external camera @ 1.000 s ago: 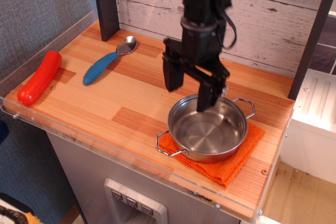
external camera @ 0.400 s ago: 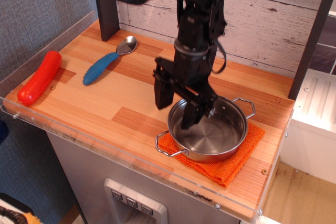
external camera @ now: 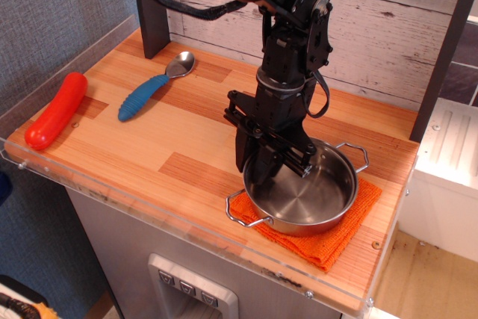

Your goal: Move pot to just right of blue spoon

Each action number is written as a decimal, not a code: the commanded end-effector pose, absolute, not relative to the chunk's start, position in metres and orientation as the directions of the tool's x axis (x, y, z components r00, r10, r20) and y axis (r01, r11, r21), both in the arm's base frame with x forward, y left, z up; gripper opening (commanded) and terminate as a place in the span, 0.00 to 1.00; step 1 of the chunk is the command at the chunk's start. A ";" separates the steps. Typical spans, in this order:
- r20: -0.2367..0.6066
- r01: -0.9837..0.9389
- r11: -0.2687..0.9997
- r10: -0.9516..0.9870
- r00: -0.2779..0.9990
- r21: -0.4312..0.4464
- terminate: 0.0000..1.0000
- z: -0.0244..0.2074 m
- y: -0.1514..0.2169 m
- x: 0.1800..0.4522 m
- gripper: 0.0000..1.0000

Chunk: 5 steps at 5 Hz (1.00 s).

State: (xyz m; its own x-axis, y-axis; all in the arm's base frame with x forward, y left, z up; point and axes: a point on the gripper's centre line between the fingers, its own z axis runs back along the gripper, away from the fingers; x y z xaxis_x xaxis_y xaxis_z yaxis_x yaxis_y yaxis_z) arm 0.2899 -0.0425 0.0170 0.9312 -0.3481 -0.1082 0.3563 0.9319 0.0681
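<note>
- Shallow round shiny steel pot (external camera: 302, 196) on orange cloth (external camera: 340, 231), right front of wooden bench (external camera: 187, 147); loop handles lined front-left to back-right.
- Black tool (external camera: 270, 160) narrowed on pot's left rim.
- Blue-handled spoon (external camera: 153, 87) far left, bowl pointing back-right.

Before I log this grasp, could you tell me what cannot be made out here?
- Whether the gripper actually pinches the pot rim: its fingertips merge with the dark reflections.
- The pot's far-left rim, behind the gripper.
- Most of the orange cloth, under the pot.

High front view over counter (external camera: 187, 162)
</note>
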 end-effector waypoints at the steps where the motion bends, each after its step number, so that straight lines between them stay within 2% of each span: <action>1: -0.034 0.364 0.930 -0.362 0.932 0.060 0.00 0.040 -0.048 0.292 0.00; 2: 0.068 0.309 0.951 -0.308 0.949 -0.001 0.00 0.070 -0.039 0.299 0.00; 3: 0.117 0.209 0.977 -0.203 0.972 -0.045 0.00 0.084 -0.008 0.313 0.00; 4: 0.073 0.090 0.995 -0.087 0.994 -0.045 0.00 0.073 0.037 0.336 0.00; 5: 0.018 0.009 0.999 -0.008 1.000 -0.049 0.00 0.050 0.073 0.355 0.00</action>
